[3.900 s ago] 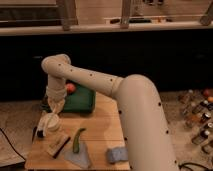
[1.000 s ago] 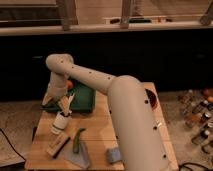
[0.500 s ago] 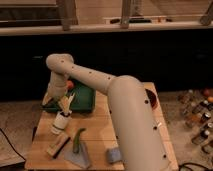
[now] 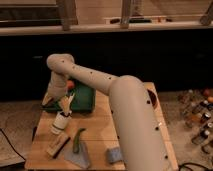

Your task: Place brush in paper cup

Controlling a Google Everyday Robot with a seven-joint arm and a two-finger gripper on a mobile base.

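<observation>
The white paper cup (image 4: 59,123) stands on the wooden table (image 4: 100,125), left of middle. The pale piece above the cup's mouth is the right finger of my open gripper. My gripper (image 4: 50,98) hangs from the wrist just above and left of the cup. I cannot make out the brush.
A green tray (image 4: 82,97) with an orange item (image 4: 71,85) lies behind the cup. A wooden block (image 4: 57,145), a curved green vegetable (image 4: 78,140), a grey cloth (image 4: 77,157) and a grey sponge (image 4: 114,154) lie in front. Bottles (image 4: 200,112) stand on the floor at right.
Since 3.9 s ago my gripper has lifted from low beside the cup to just above it, and its jaws have opened. Over the last second nothing has moved.
</observation>
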